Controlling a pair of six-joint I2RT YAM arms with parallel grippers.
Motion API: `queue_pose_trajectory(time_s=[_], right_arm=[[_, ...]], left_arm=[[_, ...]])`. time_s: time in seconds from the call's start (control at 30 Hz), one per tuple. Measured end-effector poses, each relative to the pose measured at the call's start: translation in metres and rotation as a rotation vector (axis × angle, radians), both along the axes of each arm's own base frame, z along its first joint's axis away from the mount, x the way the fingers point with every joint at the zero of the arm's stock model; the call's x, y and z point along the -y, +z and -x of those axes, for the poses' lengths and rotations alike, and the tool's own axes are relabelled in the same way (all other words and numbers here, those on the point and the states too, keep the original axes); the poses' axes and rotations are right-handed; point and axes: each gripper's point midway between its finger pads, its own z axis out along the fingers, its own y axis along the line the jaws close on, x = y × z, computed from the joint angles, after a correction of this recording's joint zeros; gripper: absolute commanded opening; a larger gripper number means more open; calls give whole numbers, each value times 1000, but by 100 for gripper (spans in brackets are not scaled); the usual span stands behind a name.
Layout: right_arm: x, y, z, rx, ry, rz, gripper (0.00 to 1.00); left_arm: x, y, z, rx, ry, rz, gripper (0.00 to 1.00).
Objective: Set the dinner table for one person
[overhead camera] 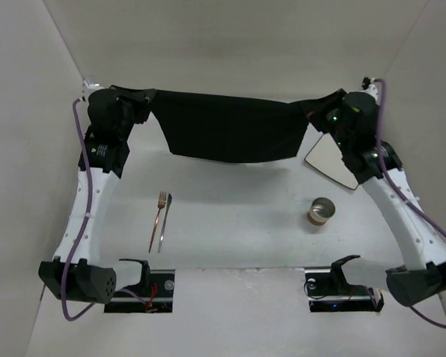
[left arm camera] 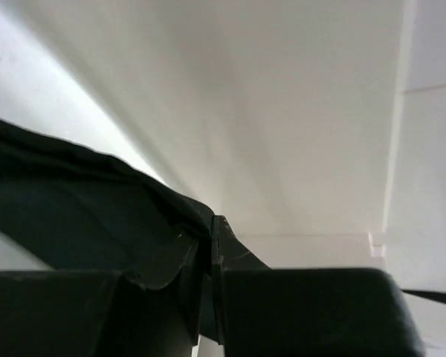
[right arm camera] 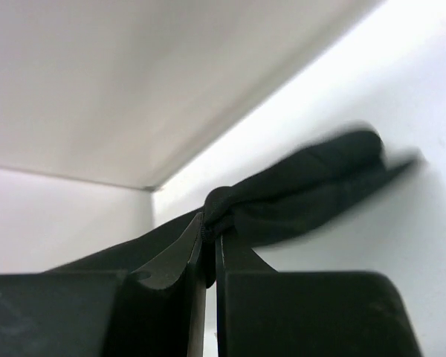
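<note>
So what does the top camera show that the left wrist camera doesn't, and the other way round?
Only the top view: the fork and knife lying side by side, the cup, the plate, the right gripper, and the dinner table under them. Only the left wrist view: a close look at the fingers pinched shut on cloth. Both: the black placemat, gripped by the left gripper.
</note>
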Motion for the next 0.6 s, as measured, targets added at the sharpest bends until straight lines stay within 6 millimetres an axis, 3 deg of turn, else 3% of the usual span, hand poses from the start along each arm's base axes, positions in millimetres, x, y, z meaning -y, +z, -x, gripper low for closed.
queue_pose_trajectory(time_s=[0.07, 0.17, 0.23, 0.3, 0.43, 0.6], right_arm=[[2, 39, 22, 74, 22, 3, 2], [5, 81, 53, 154, 57, -2, 2], [5, 95, 65, 179, 80, -3, 2], [6, 96, 67, 178, 98, 2, 2], [4, 60, 36, 75, 109, 26, 1], [-3, -32, -37, -161, 106, 63, 0]], left_arm=[[1, 28, 12, 45, -19, -11, 4], [5, 57, 30, 91, -51, -16, 4], [8, 64, 36, 99, -73, -15, 4], [10, 59, 36, 80, -84, -19, 4], [11, 23, 7, -23, -85, -35, 4], [7, -44, -65, -208, -68, -61, 3]])
